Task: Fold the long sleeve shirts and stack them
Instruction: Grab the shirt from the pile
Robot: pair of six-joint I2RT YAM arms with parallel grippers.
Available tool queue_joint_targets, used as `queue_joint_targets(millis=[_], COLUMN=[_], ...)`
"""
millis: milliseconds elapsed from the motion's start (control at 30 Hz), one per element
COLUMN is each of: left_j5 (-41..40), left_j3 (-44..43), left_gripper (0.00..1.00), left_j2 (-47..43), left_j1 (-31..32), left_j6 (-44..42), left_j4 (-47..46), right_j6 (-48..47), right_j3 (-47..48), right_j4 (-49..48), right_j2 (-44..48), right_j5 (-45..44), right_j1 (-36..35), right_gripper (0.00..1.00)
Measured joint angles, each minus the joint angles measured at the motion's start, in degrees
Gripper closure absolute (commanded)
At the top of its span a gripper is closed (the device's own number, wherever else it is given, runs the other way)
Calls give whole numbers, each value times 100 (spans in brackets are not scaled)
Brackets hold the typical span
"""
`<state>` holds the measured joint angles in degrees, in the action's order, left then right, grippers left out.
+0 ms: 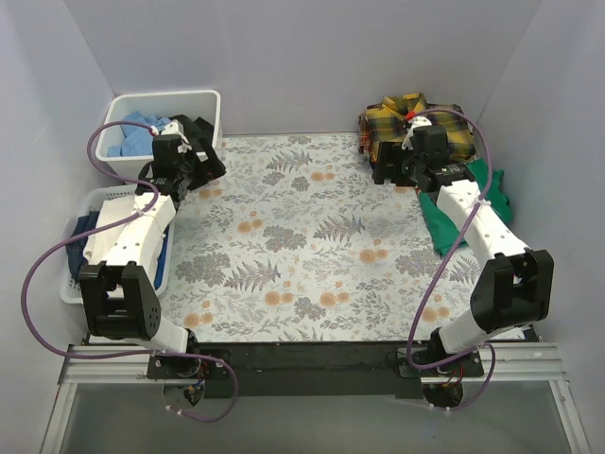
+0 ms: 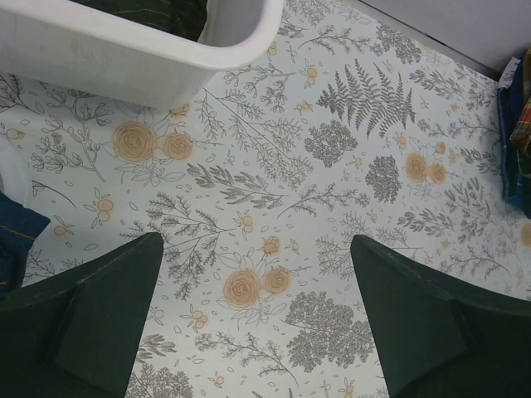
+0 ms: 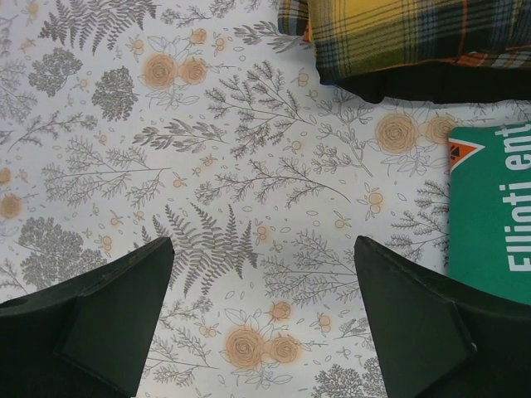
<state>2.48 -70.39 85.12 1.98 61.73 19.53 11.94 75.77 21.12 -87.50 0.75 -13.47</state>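
Top view: floral-print worktop, both arms reaching toward the far corners. The left claw hangs at the near right corner of a white bin at far left. The light blue shirt lies bunched inside that bin, unfolded. A second bin sits beside the left arm with dark blue cloth in it. The plaid shirt is folded at the far right corner, on top of a black garment. The right claw hangs just beside that shirt. The green T-shirt lies partly under the right arm. Jaw state is hard to read from up here.

Left wrist view: left claw spread wide, nothing between the fingers, only bare worktop print below. The white bin's rounded corner fills the top left. Dark blue cloth shows at the left edge (just a scrap). A sliver of plaid shirt shows at the right edge, well apart.

Right wrist view: right claw spread wide as well, holding nothing, over bare worktop. Plaid shirt at top right, black garment peeking out under it. The green T-shirt, with white lettering, is at the right edge, near the right finger, contact unclear.
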Motion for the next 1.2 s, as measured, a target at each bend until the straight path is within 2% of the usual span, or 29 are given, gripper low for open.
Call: queue_joint_targets(millis=[200, 500, 867, 1200], left_j5=[157, 63, -568, -1517], left_j3=[0, -238, -2673, -4535], left_gripper=[2, 2, 2, 2], left_j2=[-2, 24, 1222, 3058], left_j1=[0, 0, -44, -243], left_j6=[-20, -39, 7, 273], left_j4=[-20, 164, 560, 662], right_j6=[87, 15, -57, -153], right_j3=[0, 417, 693, 1158], right_j4=[105, 350, 492, 487], right_j2=[-9, -260, -341, -1054], right_j5=[-332, -17, 374, 236], right_j1=[9, 162, 55, -737], right_gripper=[1, 1, 2, 2])
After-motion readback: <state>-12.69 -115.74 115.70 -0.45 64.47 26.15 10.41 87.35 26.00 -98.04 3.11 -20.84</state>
